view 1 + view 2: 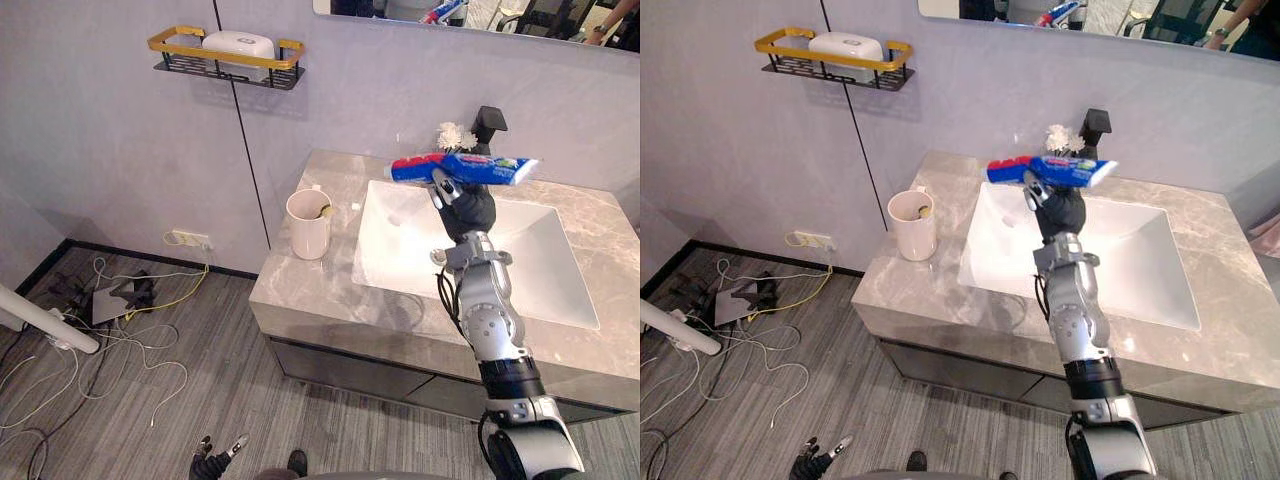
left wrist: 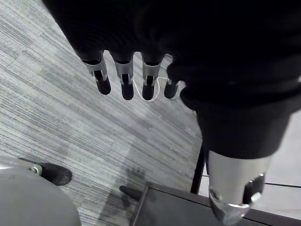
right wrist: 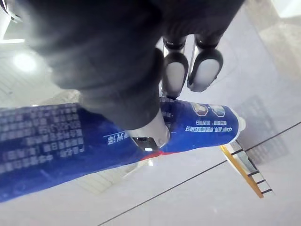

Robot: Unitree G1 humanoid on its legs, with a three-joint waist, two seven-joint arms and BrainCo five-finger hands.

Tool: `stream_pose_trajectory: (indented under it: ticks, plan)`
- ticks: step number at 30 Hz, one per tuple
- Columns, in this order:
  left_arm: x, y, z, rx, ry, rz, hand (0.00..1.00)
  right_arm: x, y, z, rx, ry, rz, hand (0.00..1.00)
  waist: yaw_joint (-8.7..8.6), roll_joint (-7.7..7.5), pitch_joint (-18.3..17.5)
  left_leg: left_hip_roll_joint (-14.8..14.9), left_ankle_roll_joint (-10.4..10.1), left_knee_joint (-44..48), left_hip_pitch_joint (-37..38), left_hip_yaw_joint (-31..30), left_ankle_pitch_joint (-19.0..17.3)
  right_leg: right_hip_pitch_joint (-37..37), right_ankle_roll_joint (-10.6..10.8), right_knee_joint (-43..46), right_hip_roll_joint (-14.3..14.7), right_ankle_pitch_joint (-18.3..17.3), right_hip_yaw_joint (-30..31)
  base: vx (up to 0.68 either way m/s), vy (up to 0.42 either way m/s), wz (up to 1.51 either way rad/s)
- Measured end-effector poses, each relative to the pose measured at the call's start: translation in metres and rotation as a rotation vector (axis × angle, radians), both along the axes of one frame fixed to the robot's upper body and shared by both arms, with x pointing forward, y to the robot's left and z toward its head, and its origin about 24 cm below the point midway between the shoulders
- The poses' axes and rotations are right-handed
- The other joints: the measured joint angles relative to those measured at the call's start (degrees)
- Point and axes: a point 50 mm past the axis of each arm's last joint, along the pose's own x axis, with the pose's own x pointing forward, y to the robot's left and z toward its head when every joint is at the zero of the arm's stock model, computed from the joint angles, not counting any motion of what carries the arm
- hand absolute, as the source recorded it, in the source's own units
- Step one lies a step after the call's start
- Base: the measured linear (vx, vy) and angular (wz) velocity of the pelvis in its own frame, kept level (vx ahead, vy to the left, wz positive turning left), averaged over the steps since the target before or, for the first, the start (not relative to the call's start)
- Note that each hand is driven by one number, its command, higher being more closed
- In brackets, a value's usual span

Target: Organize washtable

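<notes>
Right wrist view shows the right hand point(image 3: 141, 117) clamped round the middle of the blue toothpaste tube point(image 3: 51, 141), lifted level above the sink point(image 1: 520, 270), probably bound for the cup point(image 1: 308, 224) by the worktop's point(image 1: 300, 295) left edge, while the left hand point(image 2: 124, 77) hangs slack and empty.

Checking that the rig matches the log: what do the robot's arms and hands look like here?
The right arm is silver-grey, built of rounded segments, with a black band at one joint. The right hand wears a dark cover over its back and wrist. The left hand has the same dark cover, with silver fingers ending in dark tips set in a row.
</notes>
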Motion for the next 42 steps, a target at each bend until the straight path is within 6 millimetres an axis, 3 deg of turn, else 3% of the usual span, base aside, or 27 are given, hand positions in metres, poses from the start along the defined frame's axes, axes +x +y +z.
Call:
stream_pose_trajectory:
  ticks: [6,15,34,42]
  plan:
    - [-0.002,-0.001,-0.002,-0.003,0.021,-0.02,0.0,0.019,0.016,0.022,-0.057,0.0,0.062,1.0,0.36,-0.05,0.2,0.0,0.0,0.0,0.0,-0.7,0.0,0.3,0.0,0.0,0.0,0.0,-0.8,-0.01,-0.004,0.06]
    - [0.001,0.002,-0.003,-0.005,0.021,-0.022,0.0,0.029,0.044,0.042,-0.124,-0.016,0.161,1.0,0.57,-0.59,1.5,0.0,-0.1,0.0,0.0,-0.7,0.0,0.3,0.0,0.0,0.1,0.0,-0.8,0.0,0.0,0.0]
    - [0.008,-0.003,-0.005,-0.009,0.027,-0.085,0.0,0.035,0.055,0.049,-0.277,-0.002,0.198,1.0,1.64,0.49,2.2,0.5,-0.1,0.0,0.3,0.1,0.0,0.3,-0.3,0.1,0.6,0.2,0.2,0.0,0.0,-0.02]
    - [0.008,-0.004,-0.005,-0.007,0.035,-0.107,0.0,0.038,0.055,0.037,-0.325,0.052,0.205,1.0,1.58,0.59,2.2,0.7,-0.1,0.0,0.4,0.3,0.0,0.3,-0.3,0.1,0.7,0.2,0.4,0.0,-0.002,0.0]
